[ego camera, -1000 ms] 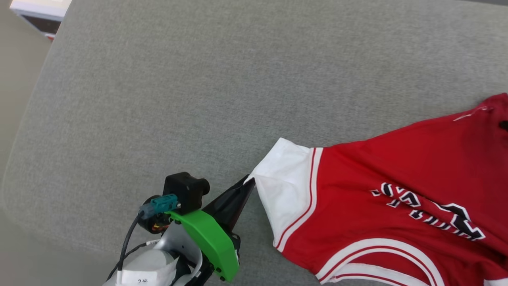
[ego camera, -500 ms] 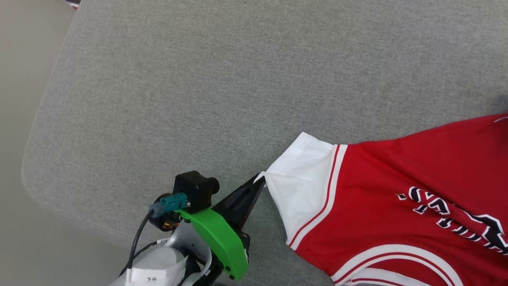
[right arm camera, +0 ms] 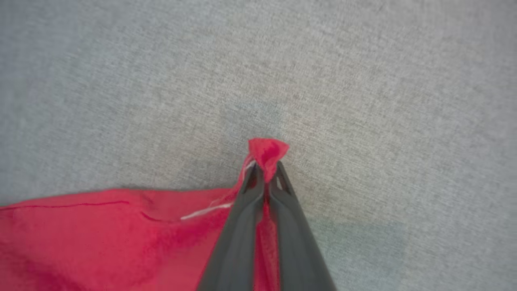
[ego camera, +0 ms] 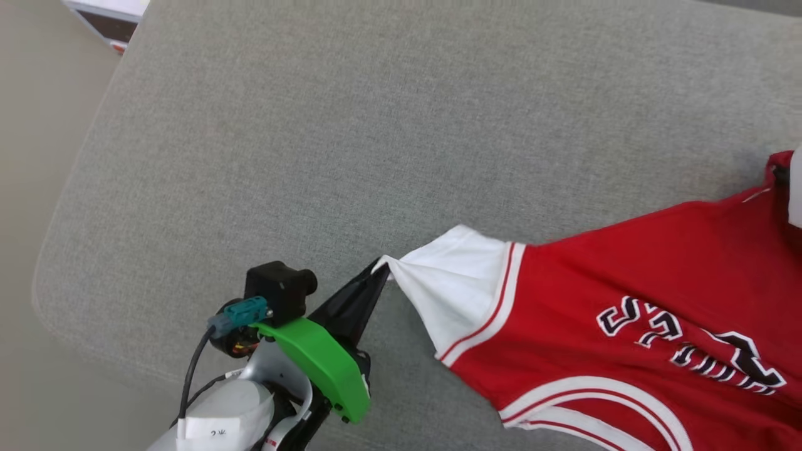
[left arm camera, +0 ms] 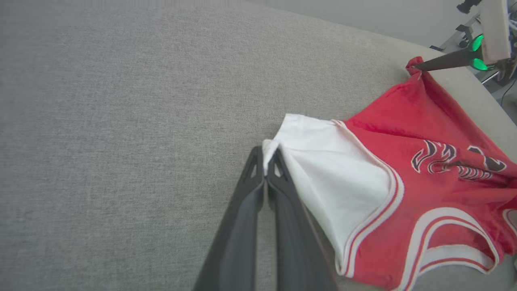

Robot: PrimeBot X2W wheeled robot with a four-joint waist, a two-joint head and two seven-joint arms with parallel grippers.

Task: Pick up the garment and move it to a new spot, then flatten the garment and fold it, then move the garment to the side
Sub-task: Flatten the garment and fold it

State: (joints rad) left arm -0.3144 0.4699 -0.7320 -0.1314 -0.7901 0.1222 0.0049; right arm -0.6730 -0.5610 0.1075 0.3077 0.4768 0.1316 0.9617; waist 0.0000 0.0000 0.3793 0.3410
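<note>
The left gripper pinches the white sleeve tip of the garment, which stretches away from its fingertips over the grey cushion. The right gripper clamps a red corner, cloth bunching just past its tips.

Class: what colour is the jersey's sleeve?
White; the sleeve shows best in the left wrist view.

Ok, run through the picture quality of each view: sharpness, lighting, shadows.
Head view: sharp and evenly lit, with the weave of the grey fabric surface and the lettering on the red jersey-style T-shirt with white sleeves crisp, and a faint shadow by the left gripper. Left wrist view: sharp near the fingertips, weave softer toward the corners. Right wrist view: soft throughout, bluish cast, red cloth blurred around the right gripper.
</note>
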